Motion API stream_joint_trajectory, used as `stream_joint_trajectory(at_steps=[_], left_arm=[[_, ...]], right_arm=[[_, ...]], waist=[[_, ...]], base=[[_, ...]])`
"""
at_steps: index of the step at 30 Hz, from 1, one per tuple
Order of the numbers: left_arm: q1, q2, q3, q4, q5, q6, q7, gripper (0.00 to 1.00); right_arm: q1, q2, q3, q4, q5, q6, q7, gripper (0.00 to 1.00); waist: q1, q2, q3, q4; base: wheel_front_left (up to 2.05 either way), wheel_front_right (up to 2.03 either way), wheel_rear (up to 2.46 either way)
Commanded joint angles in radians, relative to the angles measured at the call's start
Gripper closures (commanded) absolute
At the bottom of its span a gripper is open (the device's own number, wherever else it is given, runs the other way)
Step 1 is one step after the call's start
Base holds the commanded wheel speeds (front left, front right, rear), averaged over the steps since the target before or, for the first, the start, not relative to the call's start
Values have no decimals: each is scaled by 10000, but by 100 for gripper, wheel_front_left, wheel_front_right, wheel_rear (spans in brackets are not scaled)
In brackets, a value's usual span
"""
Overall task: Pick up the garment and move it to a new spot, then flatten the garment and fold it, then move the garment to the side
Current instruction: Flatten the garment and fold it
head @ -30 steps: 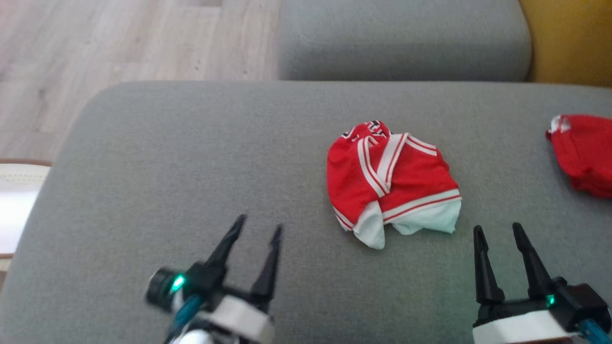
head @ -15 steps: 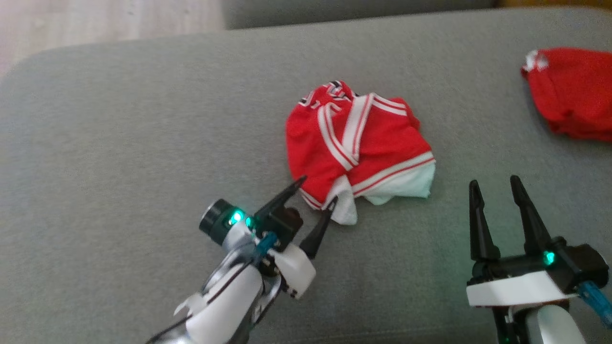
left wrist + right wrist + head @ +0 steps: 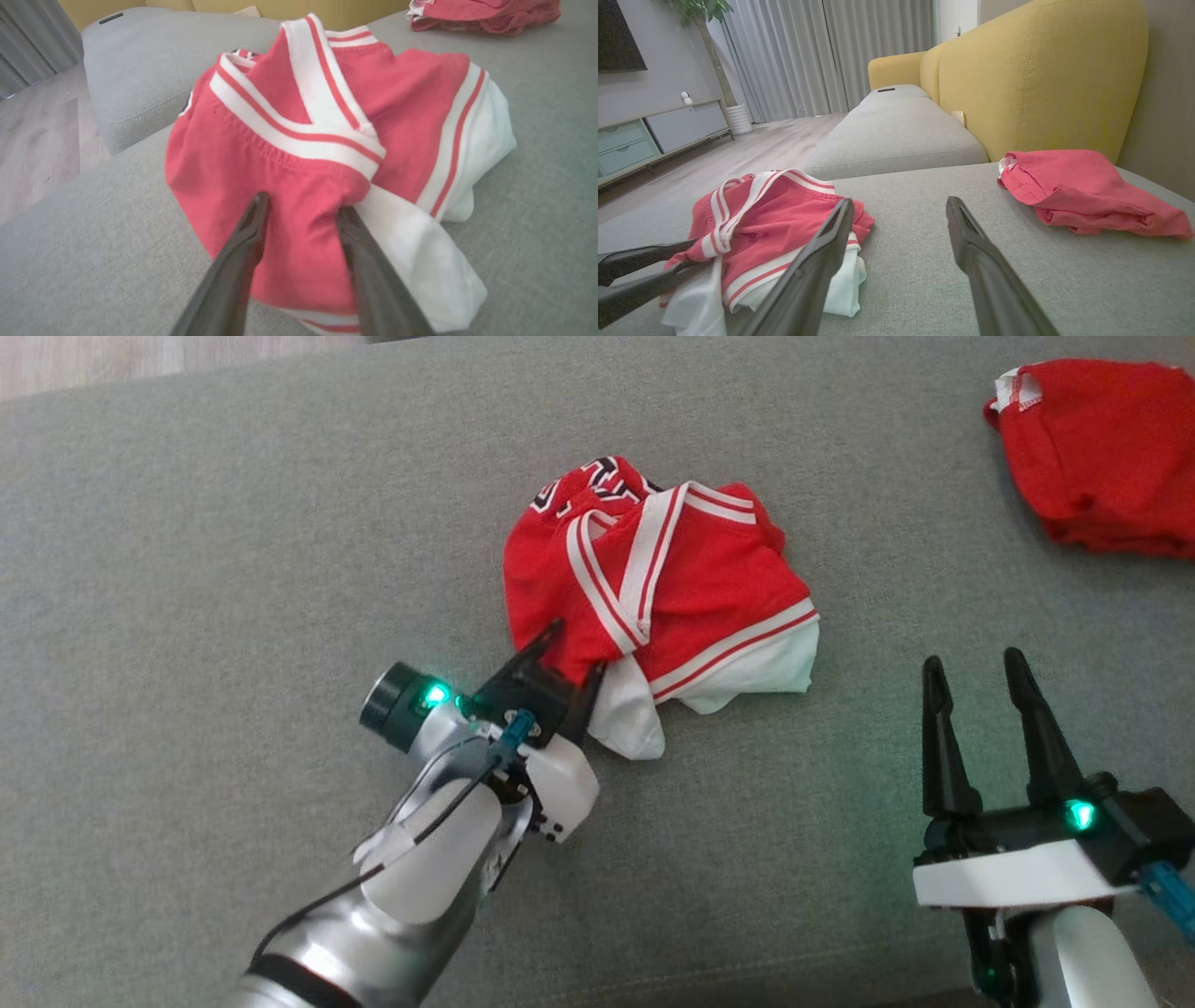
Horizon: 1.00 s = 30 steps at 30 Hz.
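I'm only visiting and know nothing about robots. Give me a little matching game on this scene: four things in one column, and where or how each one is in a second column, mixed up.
Things
1. red garment with white stripes
2. plain red garment
3. left gripper
4. right gripper

Places or states
A. open, holding nothing
B. crumpled near the middle of the grey sofa cushion
C. straddling a red fold of cloth
D. bunched at the cushion's far right

Pairs: 1-B, 2-D, 3-C, 4-A
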Motion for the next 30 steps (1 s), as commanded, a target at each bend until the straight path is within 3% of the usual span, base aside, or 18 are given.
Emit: stream_joint_trajectory(at_steps=[1,2,3,4,9,12,13,14,19,24,30], left_arm=[[-520,41,196,-333,-119,48,-78,46],[-563,41,174,-411,-168,5,-78,62],[-596,41,161,-573,-222,-55,-78,95],[-613,41,122,-703,-253,-139,-78,100],[-721,41,-72,-1557,-409,-567,-78,100],[-853,41,-125,-2313,-1110,-1117,-78,100],[-1019,41,-198,-2827,-2104,-1681,-71,100],[-1203,41,-256,-3041,-2663,-1893,25,100],[-2910,41,-556,-3851,-4739,-2368,663,100],[-4666,41,-323,-3963,-6135,-2390,455,100],[-6819,41,658,-3520,-7123,-1715,-53,100]], right_arm=[[-324,-58,262,-275,19,65,-24,0],[-333,-58,274,-252,20,65,-24,0],[-334,-58,284,-230,20,65,-24,0],[-333,-58,293,-205,30,65,-24,0],[-290,-58,416,-127,97,65,-24,0],[-290,-58,523,-116,170,65,-24,0],[-280,-58,599,-108,208,65,-24,0],[-291,-58,667,-100,196,65,-24,0],[-400,-58,913,-118,175,65,-24,0],[-418,-58,1013,-160,77,65,-24,0],[-256,-58,879,-322,-11,65,-24,0]], waist=[[-1,0,-21,31],[-1,0,-55,54],[-1,0,-83,68],[-1,0,-137,78],[-1,0,-495,-42],[-1,0,-718,-274],[-1,0,-830,-451],[-1,0,-867,-554],[-1,0,-1120,-1198],[-1,0,-1319,-1566],[-1,0,-1440,-1534]], base=[[0,0,0],[0,0,0],[0,0,0],[0,0,0],[0,0,0],[0,0,0],[0,0,0],[0,0,0],[0,0,0],[0,0,0],[0,0,0]])
